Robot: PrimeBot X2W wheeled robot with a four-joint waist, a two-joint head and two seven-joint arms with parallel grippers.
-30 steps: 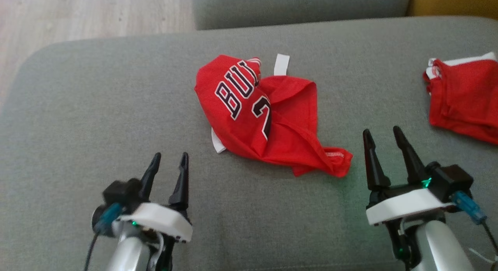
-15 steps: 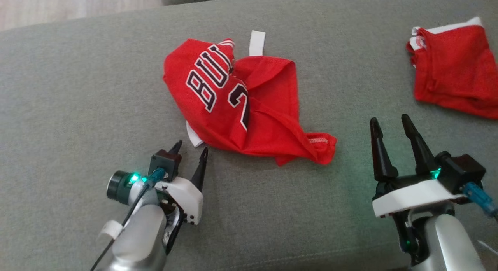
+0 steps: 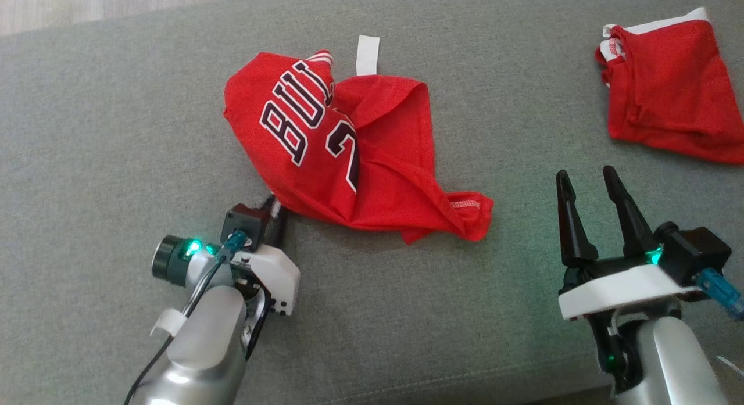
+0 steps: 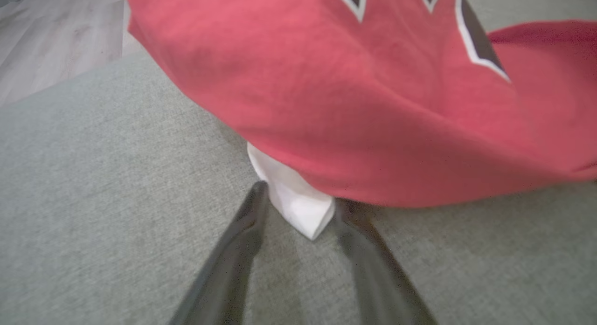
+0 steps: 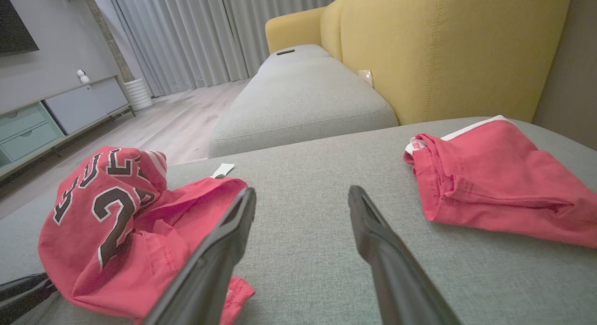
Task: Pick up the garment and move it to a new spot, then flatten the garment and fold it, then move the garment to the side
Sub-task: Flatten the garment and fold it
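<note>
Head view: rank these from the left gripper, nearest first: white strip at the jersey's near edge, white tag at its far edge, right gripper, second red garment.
1. White strip: between the left gripper's fingers, at the jersey's near edge.
2. White tag: beyond the jersey, at its far edge.
3. Right gripper: off to the robot's right.
4. Second red garment: far right corner.

Garment on cushion, left end effector seemingly touching

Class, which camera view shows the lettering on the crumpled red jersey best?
The head view: the lettering faces the camera, though folds cut it short. The right wrist view gives the lettering slanted from the side; the left wrist view catches a blurred edge of the lettering up close.
</note>
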